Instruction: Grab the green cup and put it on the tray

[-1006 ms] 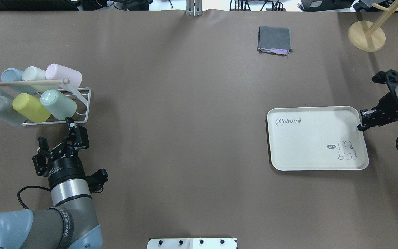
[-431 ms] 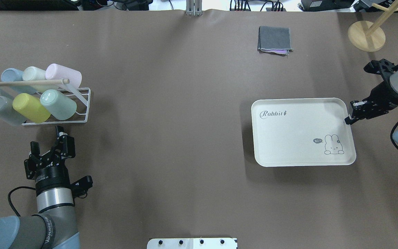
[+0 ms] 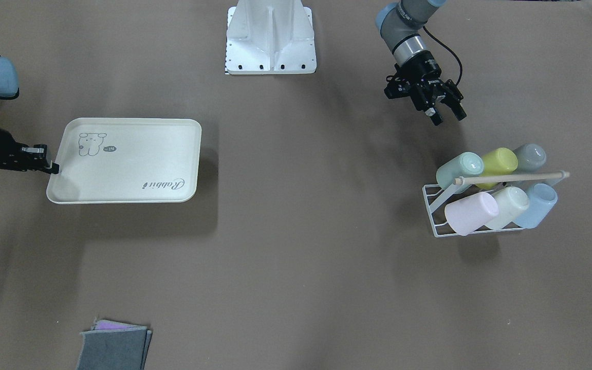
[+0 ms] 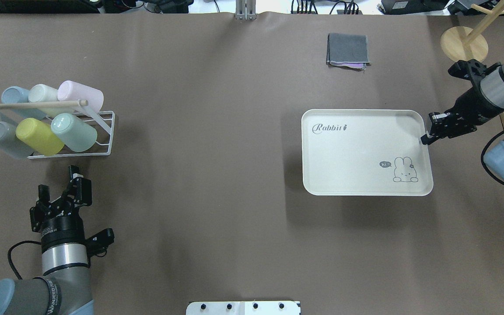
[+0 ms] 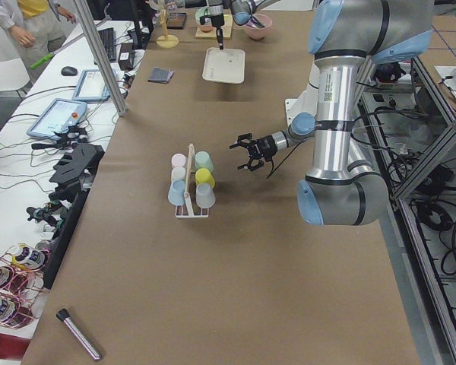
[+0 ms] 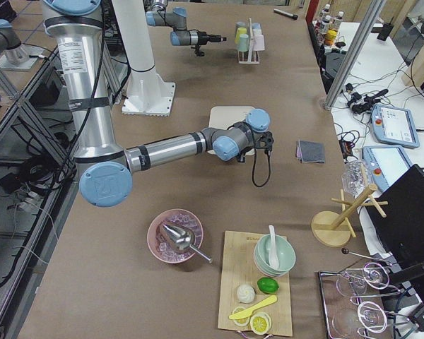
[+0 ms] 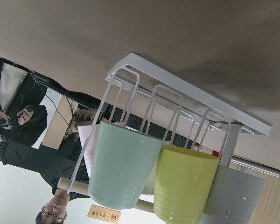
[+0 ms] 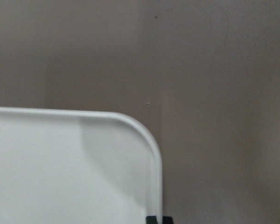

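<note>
— What sort of place is shown here?

— A robot lab is shown. One big grey and blue robot arm [image 5: 342,114] is seen at a long brown table [image 5: 213,266]. A second arm [image 6: 169,147] is seen at the table's other end. A white base [image 3: 270,38] with bolts is seen on the table between them.

— What else is it told by?

— A white bench [image 5: 4,175] is set beside the table. A control tablet [image 5: 61,118], a keyboard [image 5: 108,44] and a mouse [image 5: 68,71] are laid on it. A silver metal post [image 5: 100,57] is stood at the table's edge. Black wires [image 5: 435,219] are seen lying beside the robot. A dark screen [image 6: 410,212] is placed at one corner. A person [image 5: 42,26] is seen standing by the bench.
</note>
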Robot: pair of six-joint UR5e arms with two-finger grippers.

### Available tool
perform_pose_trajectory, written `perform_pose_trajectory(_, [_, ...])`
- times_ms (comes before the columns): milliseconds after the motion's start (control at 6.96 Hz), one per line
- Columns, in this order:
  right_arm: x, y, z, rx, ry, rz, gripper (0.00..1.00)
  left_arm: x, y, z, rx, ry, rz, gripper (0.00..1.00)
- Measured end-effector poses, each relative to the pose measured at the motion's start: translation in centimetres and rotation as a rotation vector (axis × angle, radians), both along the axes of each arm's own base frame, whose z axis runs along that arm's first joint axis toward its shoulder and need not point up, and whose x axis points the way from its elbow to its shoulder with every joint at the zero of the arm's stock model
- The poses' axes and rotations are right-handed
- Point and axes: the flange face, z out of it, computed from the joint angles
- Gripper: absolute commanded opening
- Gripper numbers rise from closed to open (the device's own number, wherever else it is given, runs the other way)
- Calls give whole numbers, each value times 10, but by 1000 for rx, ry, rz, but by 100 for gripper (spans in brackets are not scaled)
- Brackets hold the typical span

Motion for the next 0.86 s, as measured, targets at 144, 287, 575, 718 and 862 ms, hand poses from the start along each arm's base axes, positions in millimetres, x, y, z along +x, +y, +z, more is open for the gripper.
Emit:
perform_pose_trajectory(144, [-9,-13,-11,-9,-9,6,0,1,4,-3,-18,-30,26,98])
perform_pose_trajectory(287, [-20,-25,-23,-21,-15,9,0,0,6,2,-30,-19,42,98])
perform_pose_trajectory(575, [-62,-30,-52,-61,-23,-3,0,-12,18,28,-34,46,77,98])
perform_pose_trajectory(718, [-84,-26,-66,-70,-28,-19,0,-16,24,41,-33,61,93,98])
perform_pose_trajectory(862, [-101,-20,-75,-72,-32,-38,0,-18,27,45,-33,76,101,98])
